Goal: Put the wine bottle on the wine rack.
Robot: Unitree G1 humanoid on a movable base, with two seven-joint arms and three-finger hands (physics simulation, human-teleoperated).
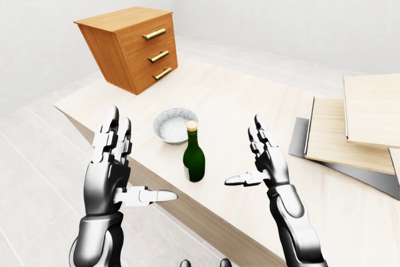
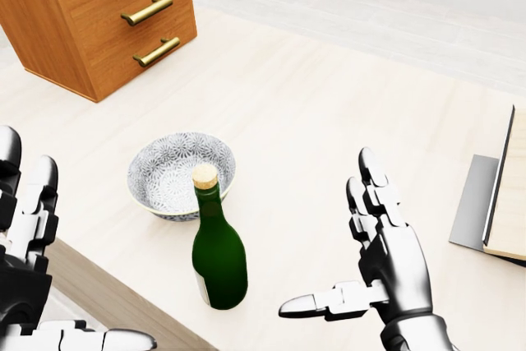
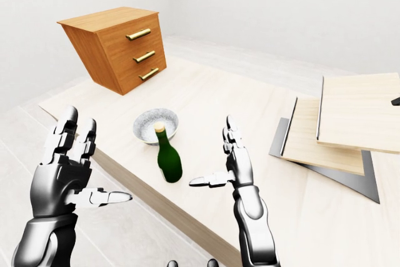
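Note:
A green wine bottle (image 2: 219,262) with a cork stands upright on the pale wooden table (image 2: 329,104), near its lower edge in the head view. My left hand (image 1: 125,167) is open, raised to the bottle's left, off the table's edge. My right hand (image 1: 255,157) is open, to the bottle's right, thumb pointing toward it, not touching. Stacked pale wooden panels on a grey base (image 1: 350,132) lie at the right; whether they are the wine rack is unclear.
A patterned grey bowl (image 2: 181,174) sits just above the bottle. A wooden three-drawer chest (image 1: 131,47) with brass handles stands on the table at upper left. White floor and walls surround the table.

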